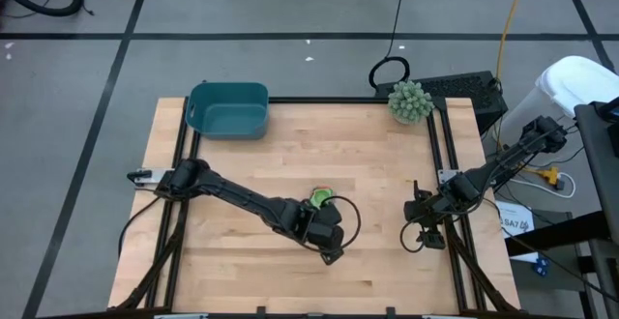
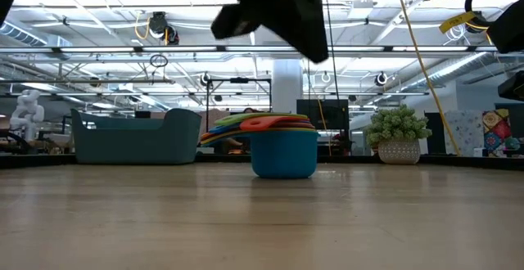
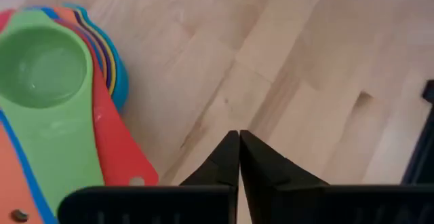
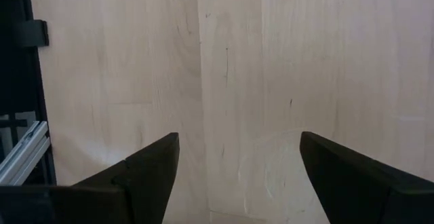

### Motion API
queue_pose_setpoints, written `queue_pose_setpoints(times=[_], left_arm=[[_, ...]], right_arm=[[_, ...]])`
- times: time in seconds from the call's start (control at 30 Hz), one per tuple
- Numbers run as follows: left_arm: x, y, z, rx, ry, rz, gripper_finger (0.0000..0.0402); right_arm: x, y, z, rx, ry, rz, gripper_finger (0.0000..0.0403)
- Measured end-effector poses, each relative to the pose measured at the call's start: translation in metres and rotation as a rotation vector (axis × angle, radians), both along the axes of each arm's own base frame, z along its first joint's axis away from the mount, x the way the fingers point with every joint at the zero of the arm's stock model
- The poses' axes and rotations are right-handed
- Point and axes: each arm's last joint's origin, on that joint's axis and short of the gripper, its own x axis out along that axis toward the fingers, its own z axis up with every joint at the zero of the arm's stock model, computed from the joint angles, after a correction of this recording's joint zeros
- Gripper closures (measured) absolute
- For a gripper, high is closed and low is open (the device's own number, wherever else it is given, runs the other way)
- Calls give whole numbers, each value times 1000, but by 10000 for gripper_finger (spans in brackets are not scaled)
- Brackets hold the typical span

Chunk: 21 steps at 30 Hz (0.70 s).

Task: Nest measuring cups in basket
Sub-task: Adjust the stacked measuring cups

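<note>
The measuring cups (image 1: 320,199) stand nested in one stack on the table's middle, the blue bottom cup (image 2: 283,154) resting on the wood. A green cup (image 3: 42,66) lies on top, and the flat handles (image 2: 237,125) fan out to one side. My left gripper (image 3: 239,141) is shut and empty. It hangs above the bare wood just beside the stack, toward the table's near edge (image 1: 332,251). The teal basket (image 1: 228,109) stands at the far left corner. My right gripper (image 4: 239,149) waits open over the table's right side (image 1: 423,230).
A spiky green ball plant in a pot (image 1: 410,100) stands at the table's far right corner. Black frame rails (image 1: 448,155) run along the left and right sides. Bare wood lies between the stack and the basket.
</note>
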Motion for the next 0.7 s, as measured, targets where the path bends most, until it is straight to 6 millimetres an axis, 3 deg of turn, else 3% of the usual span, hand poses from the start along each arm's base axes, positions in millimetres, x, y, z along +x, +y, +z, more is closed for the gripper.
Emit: queue_pose_setpoints(times=[0.2,0.7], left_arm=[[-4,1,-22,-37,43,43,397],[-8,13,-42,10,105,75,400]], right_arm=[[0,1,0,18,11,9,103],[0,1,0,30,21,-24,103]])
